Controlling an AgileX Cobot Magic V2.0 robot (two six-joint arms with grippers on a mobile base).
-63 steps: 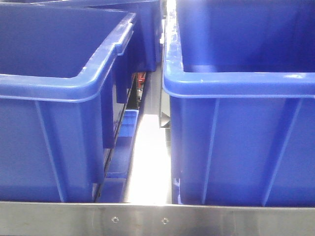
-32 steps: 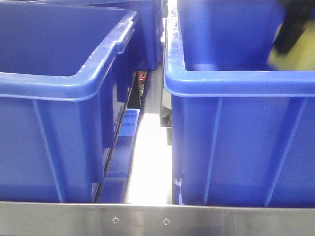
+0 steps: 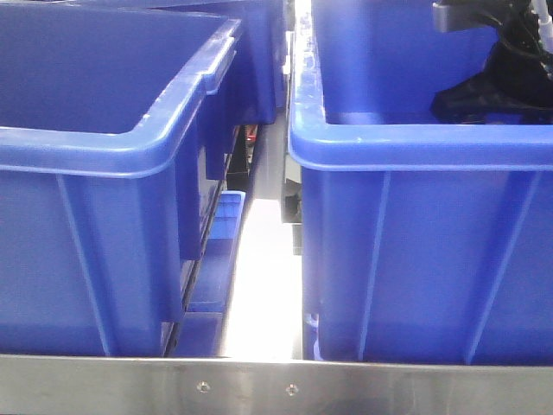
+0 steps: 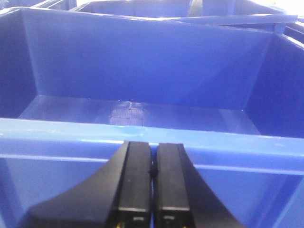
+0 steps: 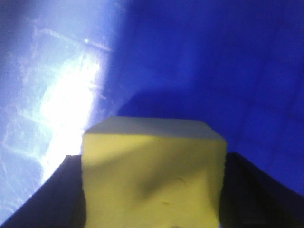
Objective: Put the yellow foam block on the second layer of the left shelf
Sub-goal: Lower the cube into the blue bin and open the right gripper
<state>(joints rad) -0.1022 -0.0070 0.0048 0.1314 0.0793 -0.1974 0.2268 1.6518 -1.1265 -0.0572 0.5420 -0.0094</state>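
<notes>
The yellow foam block (image 5: 152,175) fills the lower middle of the right wrist view, clamped between my right gripper's dark fingers (image 5: 52,199). It hangs inside a blue bin, near the bin's wall and floor. In the front view my right gripper (image 3: 497,86) reaches down into the right blue bin (image 3: 415,143) at the top right, and the block is hidden there. My left gripper (image 4: 153,156) is shut and empty, its fingers pressed together just in front of the near rim of a blue bin (image 4: 57,130).
A second large blue bin (image 3: 86,143) stands at the left of the front view. A narrow bright gap runs between the two bins, with a smaller blue bin (image 3: 226,216) lower down. A metal rail (image 3: 276,385) crosses the bottom.
My right arm came into the front view at the top right with a yellow blur. It now sits lower in the right bin, and the yellow no longer shows there.
</notes>
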